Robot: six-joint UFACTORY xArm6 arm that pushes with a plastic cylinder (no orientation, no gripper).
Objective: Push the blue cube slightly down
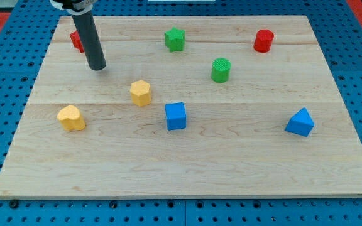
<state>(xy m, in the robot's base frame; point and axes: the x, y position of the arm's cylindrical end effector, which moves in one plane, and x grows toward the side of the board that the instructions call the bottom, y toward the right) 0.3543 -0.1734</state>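
A: Where does the blue cube [175, 116] lie?

B: On the wooden worktop [187, 169], a little left of the middle, resting flat and touching nothing. My tip [97, 66] is well apart from it, up toward the view's top left.

A: And the fingers, wide or narrow?

B: There are none. The arm ends in a straight dark rod, so nothing is held.

A: How does the cube look?

B: Bright blue, sharp-edged, top and front faces showing, turned slightly askew.

A: What lies around it?

B: The yellow hexagonal block [141, 93] is nearest, up and to the left. The yellow heart-shaped block [71, 117] lies farther left. The green cylinder [220, 69] is up and right, the green star block [175, 39] above. A red block [76, 41] sits partly behind the rod, shape unclear. The red cylinder [263, 40] is at top right, the blue triangular block [300, 122] far right.
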